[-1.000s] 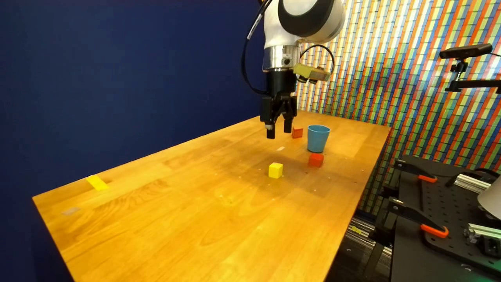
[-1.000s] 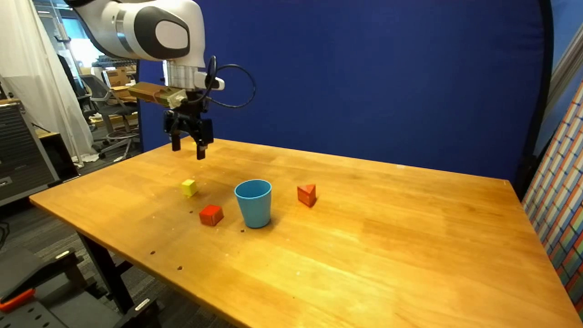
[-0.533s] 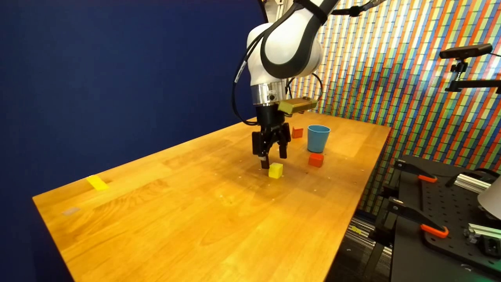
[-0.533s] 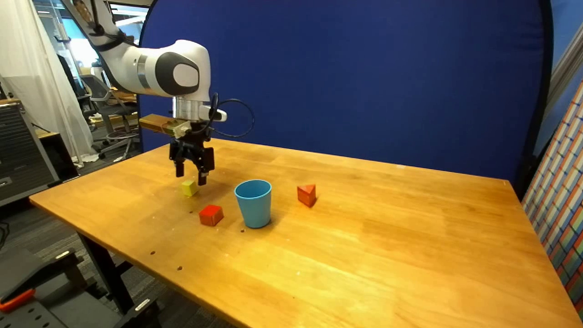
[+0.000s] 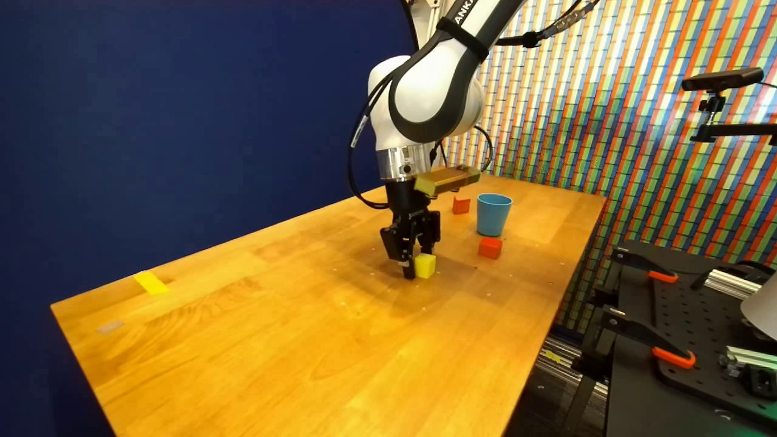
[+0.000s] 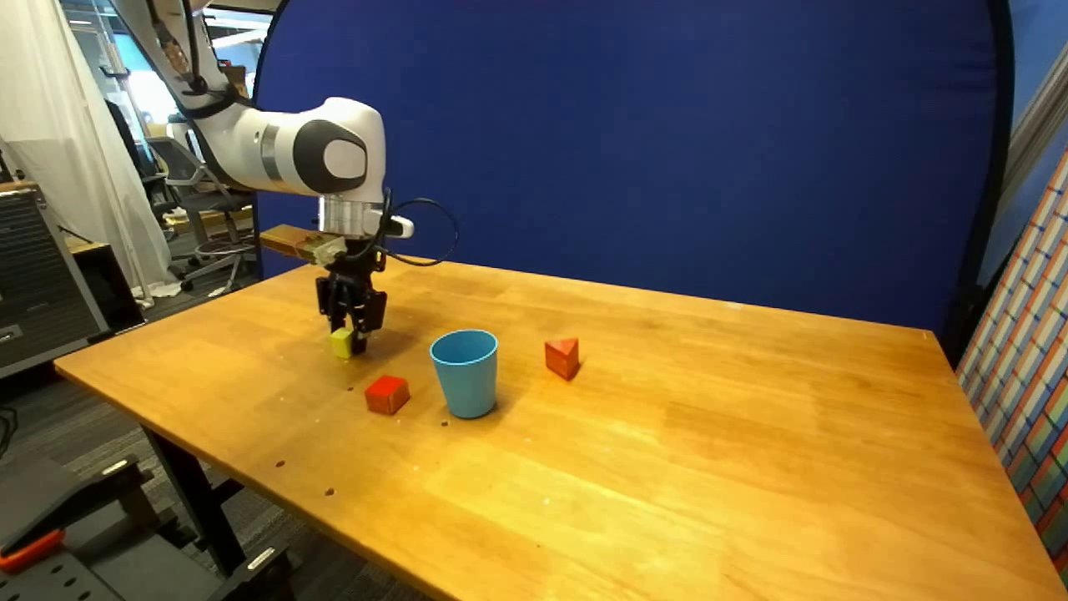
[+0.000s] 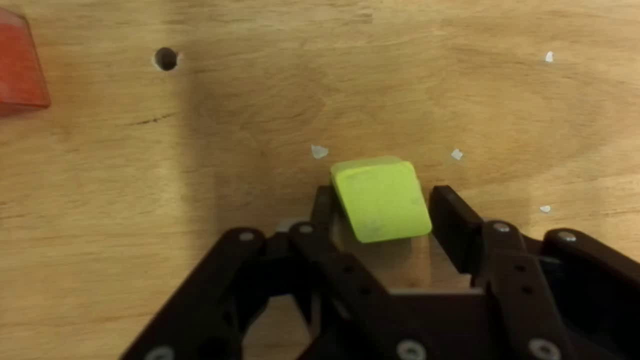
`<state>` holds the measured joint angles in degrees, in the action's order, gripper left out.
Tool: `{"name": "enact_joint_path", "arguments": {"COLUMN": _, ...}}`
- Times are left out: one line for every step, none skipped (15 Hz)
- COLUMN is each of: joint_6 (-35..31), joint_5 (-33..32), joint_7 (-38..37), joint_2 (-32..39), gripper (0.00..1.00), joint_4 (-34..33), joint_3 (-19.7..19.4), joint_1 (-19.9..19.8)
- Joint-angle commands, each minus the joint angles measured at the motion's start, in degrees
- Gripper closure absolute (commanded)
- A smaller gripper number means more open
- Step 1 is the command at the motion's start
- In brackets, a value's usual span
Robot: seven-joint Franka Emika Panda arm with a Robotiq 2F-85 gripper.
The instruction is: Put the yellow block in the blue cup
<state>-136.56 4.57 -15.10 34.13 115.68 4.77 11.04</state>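
Note:
The small yellow block (image 5: 425, 267) rests on the wooden table, seen in both exterior views. My gripper (image 5: 417, 262) points straight down at it, fingertips at table height. In the wrist view the yellow block (image 7: 382, 200) sits between the fingers, slightly turned. The left-hand finger (image 7: 324, 206) lies close along its side; the right-hand finger (image 7: 452, 225) shows a thin sliver of space at one end and meets its near corner. Whether both press on it cannot be told. The blue cup (image 6: 465, 376) stands upright apart from the gripper; its bottom inside is hidden.
A red block (image 6: 387, 394) lies between the yellow block and the cup, slightly toward the table edge. On the cup's far side stands an orange-red wedge (image 6: 561, 357). Flat yellow tape (image 5: 151, 283) is stuck near a table corner. A blue screen (image 6: 651, 150) borders the table.
My gripper has come down from above the table to the yellow block, and its fingers have drawn closer together around it. The block has shifted and turned slightly. Cup and other blocks are unmoved.

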Motion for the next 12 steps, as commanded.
{"name": "enact_joint_path", "arguments": {"joint_6": 0.86, "joint_5": -0.69, "joint_7": -3.52, "joint_2": -0.31, "gripper": 0.78, "joint_4": -0.66, "joint_3": -1.75, "joint_1": 1.15}}
{"name": "enact_joint_path", "arguments": {"joint_6": 1.4, "joint_5": -0.36, "joint_7": -4.04, "joint_2": -1.14, "gripper": 0.85, "joint_4": -0.04, "joint_3": -2.03, "joint_1": 0.73}}
{"name": "enact_joint_path", "arguments": {"joint_6": 1.32, "joint_5": -0.15, "joint_7": -4.52, "joint_2": -1.8, "gripper": 0.91, "joint_4": 0.53, "joint_3": -2.28, "joint_1": 0.45}}
{"name": "enact_joint_path", "arguments": {"joint_6": 1.1, "joint_5": -0.09, "joint_7": -5.28, "joint_2": -2.71, "gripper": 0.89, "joint_4": 1.43, "joint_3": -2.95, "joint_1": 0.17}}
{"name": "enact_joint_path", "arguments": {"joint_6": 1.29, "joint_5": 0.15, "joint_7": -5.37, "joint_2": -3.6, "gripper": 0.89, "joint_4": 1.97, "joint_3": -3.35, "joint_1": -0.35}}
{"name": "enact_joint_path", "arguments": {"joint_6": 0.81, "joint_5": -0.07, "joint_7": -6.17, "joint_2": -5.58, "gripper": 0.89, "joint_4": 3.44, "joint_3": -4.63, "joint_1": -0.9}}
{"name": "enact_joint_path", "arguments": {"joint_6": 0.69, "joint_5": -0.03, "joint_7": -6.5, "joint_2": -7.28, "gripper": 0.89, "joint_4": 4.54, "joint_3": -5.52, "joint_1": -1.53}}
{"name": "enact_joint_path", "arguments": {"joint_6": 0.22, "joint_5": -0.2, "joint_7": -7.39, "joint_2": -10.04, "gripper": 0.89, "joint_4": 6.38, "joint_3": -6.85, "joint_1": -2.08}}
{"name": "enact_joint_path", "arguments": {"joint_6": -0.09, "joint_5": -0.77, "joint_7": -8.55, "joint_2": -11.72, "gripper": 0.89, "joint_4": 7.22, "joint_3": -8.19, "joint_1": -2.35}}
{"name": "enact_joint_path", "arguments": {"joint_6": 0.08, "joint_5": -1.31, "joint_7": -9.83, "joint_2": -14.19, "gripper": 0.89, "joint_4": 8.33, "joint_3": -9.56, "joint_1": -2.75}}
{"name": "enact_joint_path", "arguments": {"joint_6": 0.29, "joint_5": -1.83, "joint_7": -10.71, "joint_2": -15.99, "gripper": 0.89, "joint_4": 8.85, "joint_3": -10.72, "joint_1": -3.31}}
{"name": "enact_joint_path", "arguments": {"joint_6": 0.41, "joint_5": -2.37, "joint_7": -11.71, "joint_2": -18.19, "gripper": 0.89, "joint_4": 9.77, "joint_3": -11.9, "joint_1": -4.02}}
